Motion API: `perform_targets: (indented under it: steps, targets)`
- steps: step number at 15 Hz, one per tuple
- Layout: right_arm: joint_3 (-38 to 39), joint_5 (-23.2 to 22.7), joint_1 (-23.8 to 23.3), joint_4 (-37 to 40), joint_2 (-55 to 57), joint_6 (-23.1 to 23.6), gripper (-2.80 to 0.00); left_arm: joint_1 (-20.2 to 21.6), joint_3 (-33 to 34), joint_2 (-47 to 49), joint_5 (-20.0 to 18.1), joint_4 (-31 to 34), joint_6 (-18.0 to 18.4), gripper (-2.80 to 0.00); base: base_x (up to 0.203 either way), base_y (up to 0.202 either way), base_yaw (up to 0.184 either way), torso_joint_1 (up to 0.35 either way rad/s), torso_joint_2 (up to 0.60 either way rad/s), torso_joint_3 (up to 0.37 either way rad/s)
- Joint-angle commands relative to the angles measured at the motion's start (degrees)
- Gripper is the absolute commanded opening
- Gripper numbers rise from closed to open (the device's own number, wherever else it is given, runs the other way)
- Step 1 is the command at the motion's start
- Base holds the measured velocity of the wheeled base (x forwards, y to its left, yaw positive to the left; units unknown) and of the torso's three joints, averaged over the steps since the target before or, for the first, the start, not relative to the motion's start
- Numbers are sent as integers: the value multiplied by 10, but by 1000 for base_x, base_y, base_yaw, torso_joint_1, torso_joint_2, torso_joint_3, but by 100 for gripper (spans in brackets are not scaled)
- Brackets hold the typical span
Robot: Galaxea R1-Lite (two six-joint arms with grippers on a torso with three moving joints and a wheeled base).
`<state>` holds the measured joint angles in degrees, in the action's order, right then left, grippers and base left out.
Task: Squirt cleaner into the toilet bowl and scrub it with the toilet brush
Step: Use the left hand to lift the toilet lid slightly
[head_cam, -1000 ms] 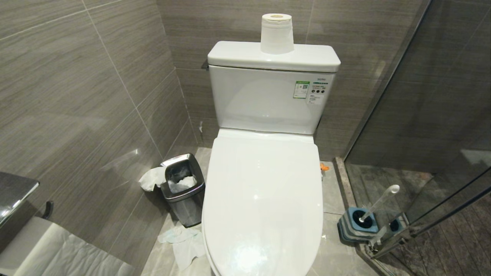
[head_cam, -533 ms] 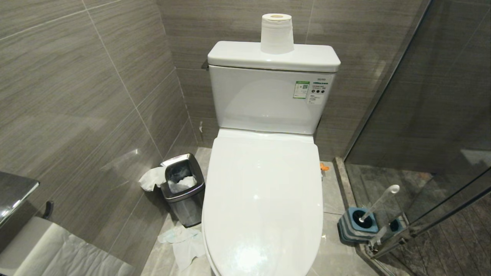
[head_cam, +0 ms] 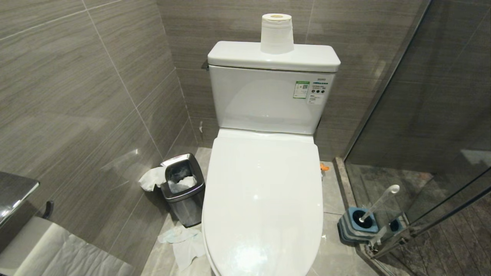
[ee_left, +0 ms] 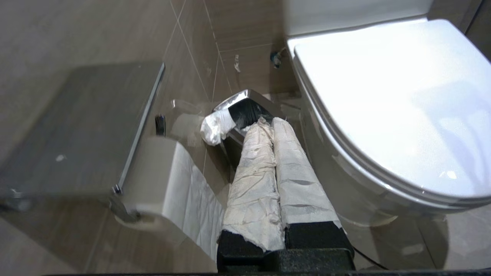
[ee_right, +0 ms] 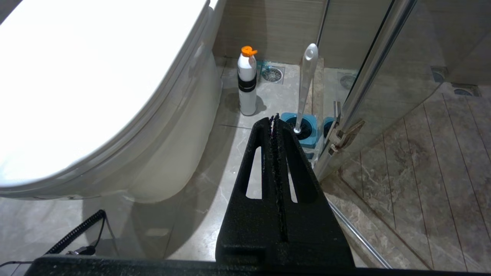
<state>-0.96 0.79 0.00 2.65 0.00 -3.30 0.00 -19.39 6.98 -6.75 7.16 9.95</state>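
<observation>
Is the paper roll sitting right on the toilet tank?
Touching. The head view shows the paper roll standing upright on the tank lid, no gap beneath.

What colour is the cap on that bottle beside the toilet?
Orange, on a white bottle with a black band. The right wrist view shows it best.

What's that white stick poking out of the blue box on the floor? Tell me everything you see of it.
It is the toilet brush, a long white plastic handle with a rounded, flattened tip. It leans tilted, its lower end sunk in the dark round opening of a squat blue-topped holder on the floor tiles, right of the white toilet, beside the glass shower door. Its bristles are hidden. No gripper touches it.
</observation>
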Motion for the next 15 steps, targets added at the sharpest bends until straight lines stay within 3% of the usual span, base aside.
perform_targets:
  steps: [1,7,15]
  targets:
    - [-1,0,0,-1,0,0,-280,0,-39,67,-1,-1,1,-280,0,0,0,0,0,0]
    - [1,-1,0,-4,0,-1,-280,0,-227,244,-6,-6,2,-280,0,0,0,0,0,0]
    - [1,-1,0,-4,-1,-1,-280,2,-289,304,-1,-2,61,-280,0,0,0,0,0,0]
